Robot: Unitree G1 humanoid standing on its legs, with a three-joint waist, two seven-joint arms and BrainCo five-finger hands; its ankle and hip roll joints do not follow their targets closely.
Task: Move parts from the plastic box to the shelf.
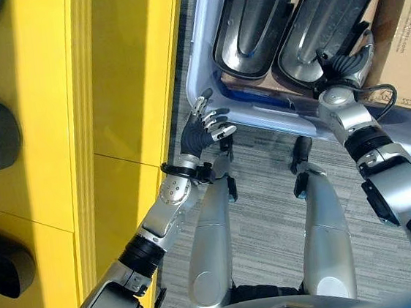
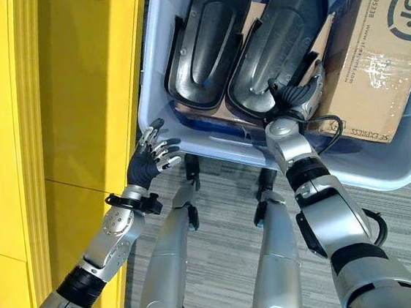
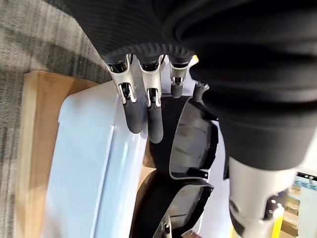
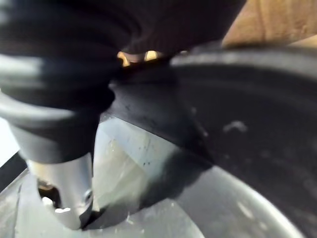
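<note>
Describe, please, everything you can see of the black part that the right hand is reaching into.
The right-hand black part is a glossy, moulded shell, plastic by its look, long and rounded with a raised rim and a ridge along its hollow. It lies open side up in the plastic box, beside a matching part and against a cardboard box. The right hand rests at its near end; its fingers are open, not gripping.

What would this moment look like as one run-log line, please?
right hand: on black part in plastic box | left hand: open, idle | shelf: beside
</note>
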